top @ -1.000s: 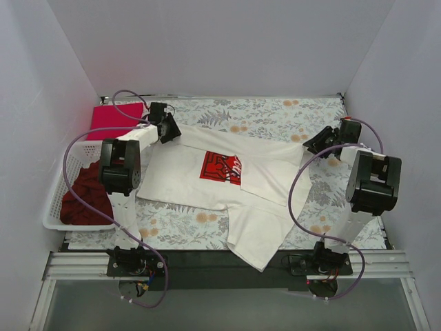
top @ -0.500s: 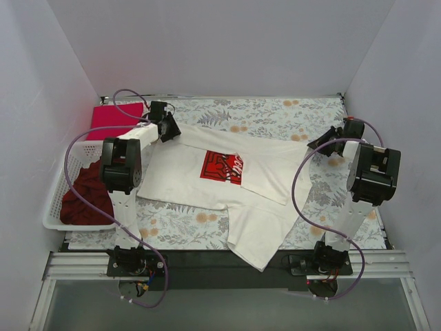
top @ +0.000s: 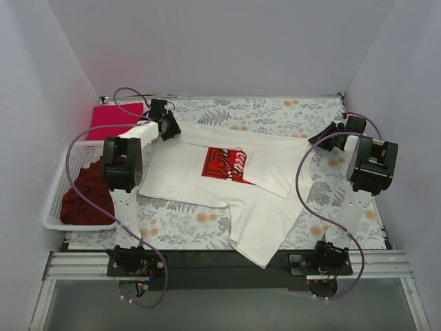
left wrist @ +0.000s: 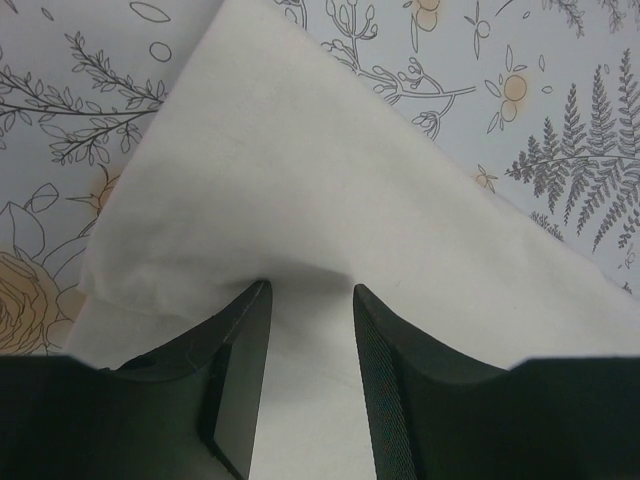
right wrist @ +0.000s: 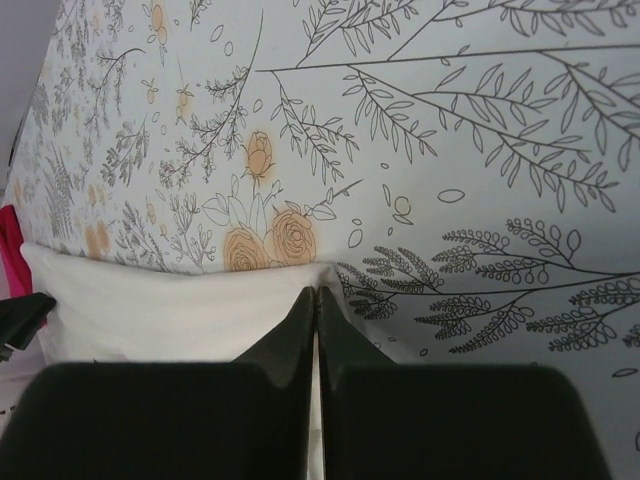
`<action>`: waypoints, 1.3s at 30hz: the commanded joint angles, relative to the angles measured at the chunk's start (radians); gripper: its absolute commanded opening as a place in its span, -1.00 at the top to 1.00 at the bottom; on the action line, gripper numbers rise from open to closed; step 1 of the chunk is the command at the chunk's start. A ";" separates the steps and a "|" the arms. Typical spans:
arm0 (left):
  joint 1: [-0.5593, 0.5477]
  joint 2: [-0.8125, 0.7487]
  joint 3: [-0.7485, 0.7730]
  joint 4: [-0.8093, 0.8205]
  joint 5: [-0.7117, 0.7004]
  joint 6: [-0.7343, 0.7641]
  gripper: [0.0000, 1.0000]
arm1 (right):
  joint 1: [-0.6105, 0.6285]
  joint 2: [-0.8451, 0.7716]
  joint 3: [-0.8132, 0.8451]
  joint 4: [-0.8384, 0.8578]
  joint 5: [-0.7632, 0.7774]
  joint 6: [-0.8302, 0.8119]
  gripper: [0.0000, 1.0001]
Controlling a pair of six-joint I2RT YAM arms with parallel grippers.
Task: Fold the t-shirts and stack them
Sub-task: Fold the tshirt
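Overhead, the surface [top: 180, 233] is covered by a floral cloth [top: 275, 114] printed with grey ferns and orange blooms, and closed in on the left, far and right sides by plain white walls [top: 220, 48]. A metal rail [top: 220, 266] carrying both arm bases runs along the near edge, and purple cables [top: 69, 172] loop beside each arm.

The cream-white t-shirt [top: 193, 181] lies across the middle of the surface, red print [top: 224, 164] upward. Its right part is folded over towards the print, and one portion reaches over the near edge of the floral cloth onto the dark strip in front of the rail.

The left fingers [top: 172, 131] are at the shirt's far-left corner. In the left wrist view they stand narrowly apart with the cream cloth gathered between them and creased at the tips. The right fingers [top: 317, 142] are at the shirt's far-right corner. In the right wrist view they are pressed together on the cloth's edge, which rises to a small peak at their tips.

A white lattice basket [top: 49, 210] sits against the left wall, with the maroon t-shirt [top: 86, 196] bunched in its near half. The crimson-pink t-shirt [top: 114, 118] lies flat at the far-left corner, just beyond the basket's far end
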 commanded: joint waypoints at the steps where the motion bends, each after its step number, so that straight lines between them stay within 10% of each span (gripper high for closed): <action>1: 0.018 0.077 0.010 -0.078 -0.031 0.020 0.24 | -0.014 0.036 0.060 0.040 0.006 -0.062 0.97; 13: 0.004 -0.098 0.010 -0.060 0.047 0.018 -0.01 | 0.027 -0.232 0.062 -0.148 0.060 -0.152 0.30; 29: -0.120 -0.595 -0.417 -0.058 -0.022 0.000 -0.12 | 0.600 -0.570 -0.251 -0.256 0.437 -0.224 0.32; 39: -0.139 -0.810 -0.708 -0.046 -0.099 0.023 -0.12 | 0.667 -0.532 -0.364 -0.279 0.549 -0.206 0.33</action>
